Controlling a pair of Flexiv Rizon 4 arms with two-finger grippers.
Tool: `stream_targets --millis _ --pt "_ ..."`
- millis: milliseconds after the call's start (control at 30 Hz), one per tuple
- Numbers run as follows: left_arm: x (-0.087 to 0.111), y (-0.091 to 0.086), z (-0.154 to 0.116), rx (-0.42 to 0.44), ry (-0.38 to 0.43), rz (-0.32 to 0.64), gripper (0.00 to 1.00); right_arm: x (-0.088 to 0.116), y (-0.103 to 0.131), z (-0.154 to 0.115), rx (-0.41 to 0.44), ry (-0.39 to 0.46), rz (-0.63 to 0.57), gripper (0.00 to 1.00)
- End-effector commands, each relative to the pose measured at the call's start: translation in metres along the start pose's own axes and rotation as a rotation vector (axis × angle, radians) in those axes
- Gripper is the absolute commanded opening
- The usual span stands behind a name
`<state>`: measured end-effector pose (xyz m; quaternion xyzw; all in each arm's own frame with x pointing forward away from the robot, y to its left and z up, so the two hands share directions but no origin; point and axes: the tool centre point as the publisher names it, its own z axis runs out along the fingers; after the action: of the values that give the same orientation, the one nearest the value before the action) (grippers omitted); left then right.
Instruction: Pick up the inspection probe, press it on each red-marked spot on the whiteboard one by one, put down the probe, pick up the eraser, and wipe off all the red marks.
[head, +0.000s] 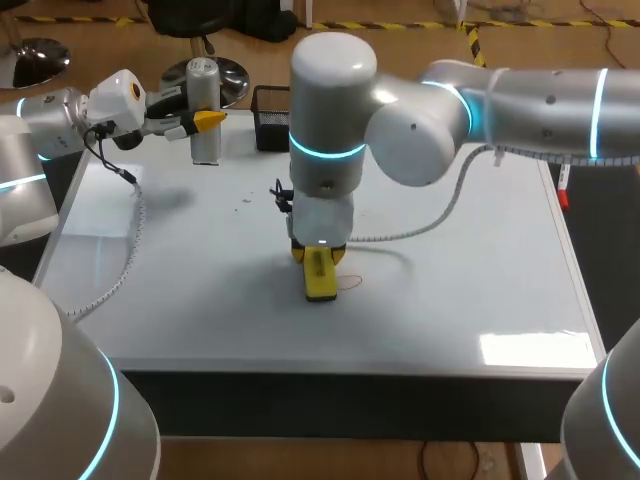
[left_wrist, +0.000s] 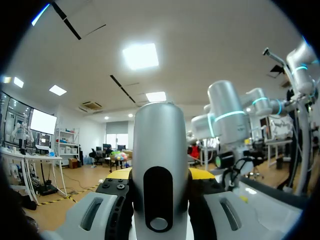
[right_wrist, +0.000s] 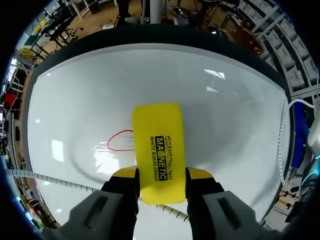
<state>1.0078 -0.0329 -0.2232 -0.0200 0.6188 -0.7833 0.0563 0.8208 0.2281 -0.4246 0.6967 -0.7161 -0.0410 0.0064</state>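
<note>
The inspection probe (head: 204, 105), a silver cylinder with a black oval slot (left_wrist: 158, 200), is held upright in the air over the table's back left. My left gripper (head: 200, 122) (left_wrist: 159, 181) is shut on it from both sides. Its base is clear of the table. My right arm reaches to the middle of the whiteboard (head: 460, 290). There my right gripper (head: 318, 262) (right_wrist: 161, 179) is shut on the yellow eraser (head: 320, 278) (right_wrist: 158, 150), which lies flat against the board. A thin red loop mark (right_wrist: 121, 141) shows beside the eraser, partly under it, and faintly in the head view as a red mark (head: 351, 281).
A black mesh basket (head: 270, 116) stands at the back edge, right of the probe. A few small dark specks (head: 246, 200) lie on the board left of the right arm. The right arm's white cable (head: 430, 225) trails over the board.
</note>
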Motion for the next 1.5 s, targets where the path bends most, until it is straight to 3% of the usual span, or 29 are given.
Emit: stream_targets --millis 33,467,1500 --pt "0.000 -0.001 0.000 0.000 0.000 0.000 0.00 0.004 0.007 0.000 0.014 -0.004 0.004 0.00" --pt "0.000 -0.001 0.000 0.000 0.000 0.000 0.00 0.032 0.003 0.018 0.014 0.009 0.090 0.00" --pt "0.000 -0.001 0.000 0.000 0.000 0.000 0.00 0.094 -0.018 0.033 0.017 0.070 0.217 0.00"
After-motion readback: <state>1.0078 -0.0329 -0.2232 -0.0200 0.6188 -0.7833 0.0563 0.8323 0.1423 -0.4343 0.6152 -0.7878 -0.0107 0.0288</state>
